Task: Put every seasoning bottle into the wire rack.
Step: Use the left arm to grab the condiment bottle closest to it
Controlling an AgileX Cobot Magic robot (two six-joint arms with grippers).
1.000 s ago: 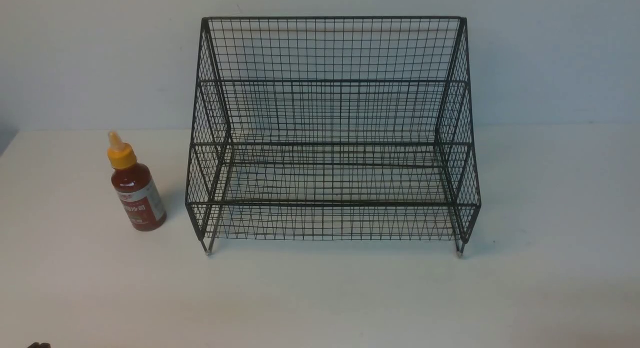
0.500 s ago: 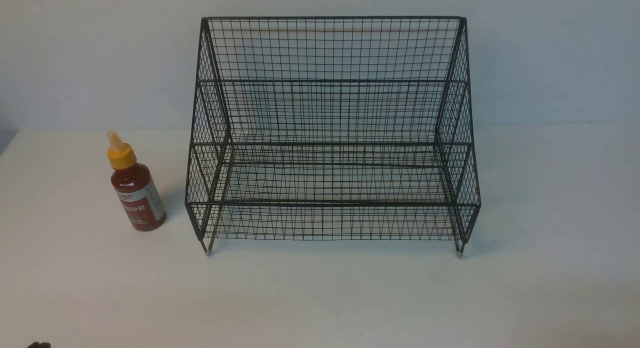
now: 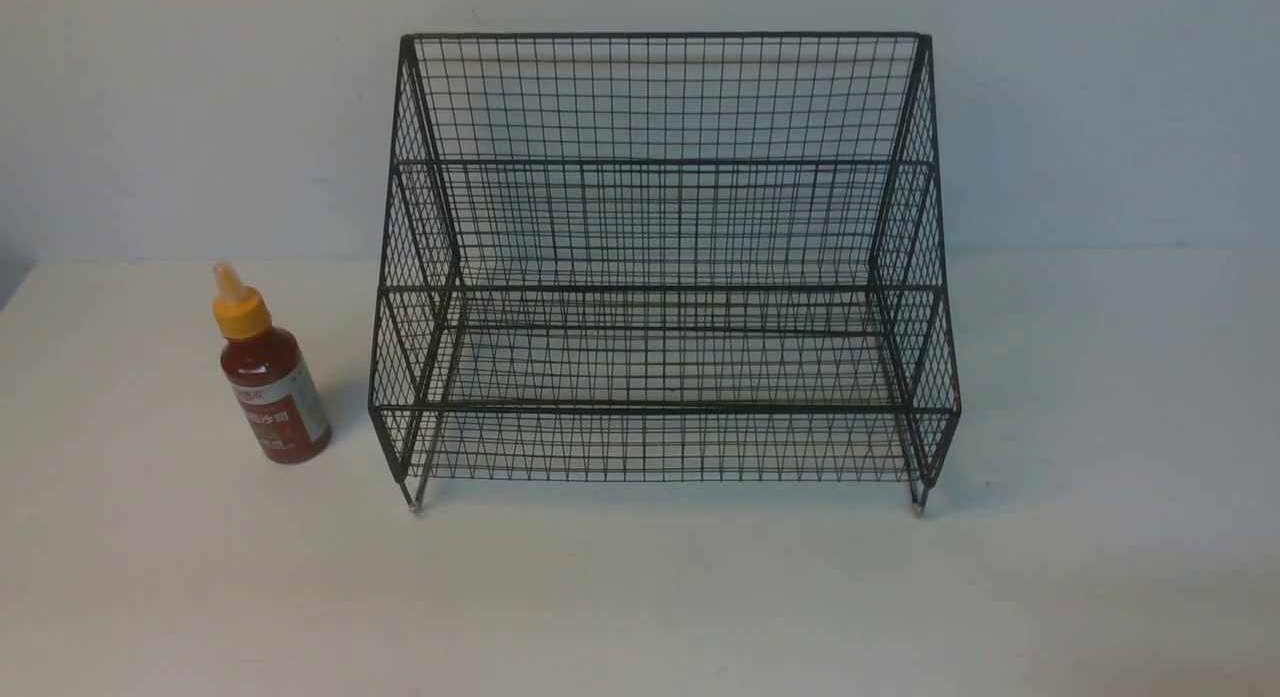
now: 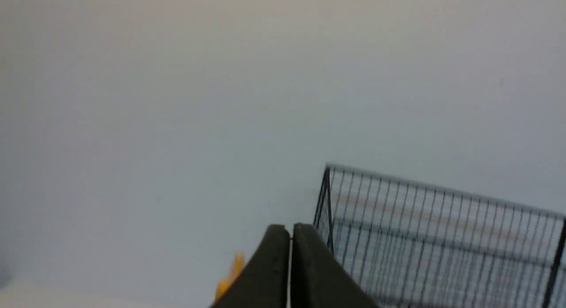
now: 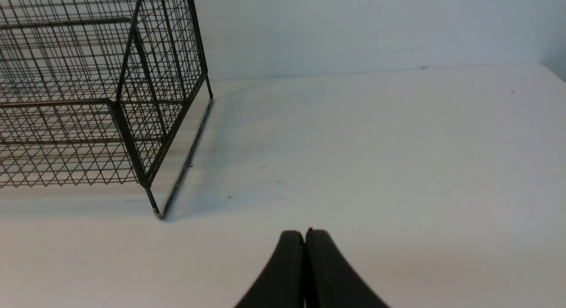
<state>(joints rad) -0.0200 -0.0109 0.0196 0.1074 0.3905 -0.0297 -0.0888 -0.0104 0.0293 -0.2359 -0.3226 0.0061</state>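
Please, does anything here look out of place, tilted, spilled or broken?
Nothing stands out. The bottle stands on its base on the table, left of the rack and apart from it, with its cap on and no sauce spilled around it. The rack stands level on its feet, and its wires look straight.

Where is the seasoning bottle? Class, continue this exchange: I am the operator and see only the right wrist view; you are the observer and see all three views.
Observer: The seasoning bottle stands upright on the table, left of the wire rack and apart from it.
Operator: Does the rack hold anything?
Observer: No, the front view shows both tiers bare.
Operator: And the left tool?
Observer: The left tool is shut and holds nothing; the bottle's yellow cap shows just past it in the left wrist view.
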